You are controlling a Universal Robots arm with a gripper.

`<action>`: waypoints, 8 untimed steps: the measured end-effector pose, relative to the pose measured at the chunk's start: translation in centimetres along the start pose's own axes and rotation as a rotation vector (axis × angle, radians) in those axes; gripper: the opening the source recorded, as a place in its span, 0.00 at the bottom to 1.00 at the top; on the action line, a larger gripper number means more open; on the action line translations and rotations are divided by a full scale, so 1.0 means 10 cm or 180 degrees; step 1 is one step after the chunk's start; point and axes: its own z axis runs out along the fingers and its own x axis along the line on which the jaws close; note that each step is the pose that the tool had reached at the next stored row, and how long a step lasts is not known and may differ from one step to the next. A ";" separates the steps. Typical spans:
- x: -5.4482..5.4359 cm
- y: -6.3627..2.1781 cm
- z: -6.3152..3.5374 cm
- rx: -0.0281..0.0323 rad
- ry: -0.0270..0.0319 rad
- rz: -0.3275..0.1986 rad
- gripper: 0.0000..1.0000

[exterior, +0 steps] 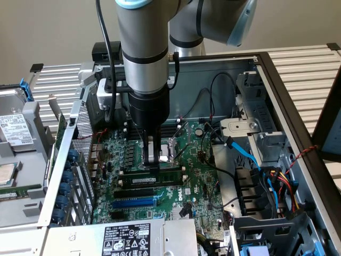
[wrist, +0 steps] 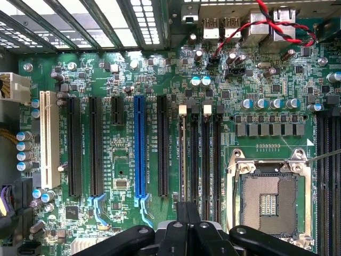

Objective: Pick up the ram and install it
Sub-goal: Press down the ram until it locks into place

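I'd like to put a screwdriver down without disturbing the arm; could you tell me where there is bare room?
Bare: the slatted tabletop beyond the case wall at the exterior view's right, and the slats behind the case at its left. Crowded: the motherboard around the gripper and ram, and the cable-filled drive bay.

The motherboard (exterior: 160,186) looks glossy green, its blue expansion slot (wrist: 139,152) shiny plastic. The case wall (exterior: 298,106) is dull bare metal. The gripper (exterior: 152,160) looks matt black.
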 end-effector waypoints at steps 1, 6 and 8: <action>0.00 0.000 0.000 0.0000 0.0000 0.0000 0.11; 0.01 -0.001 0.001 0.0000 0.0000 0.0000 0.11; 0.01 -0.001 0.000 0.0000 0.0000 0.0000 0.11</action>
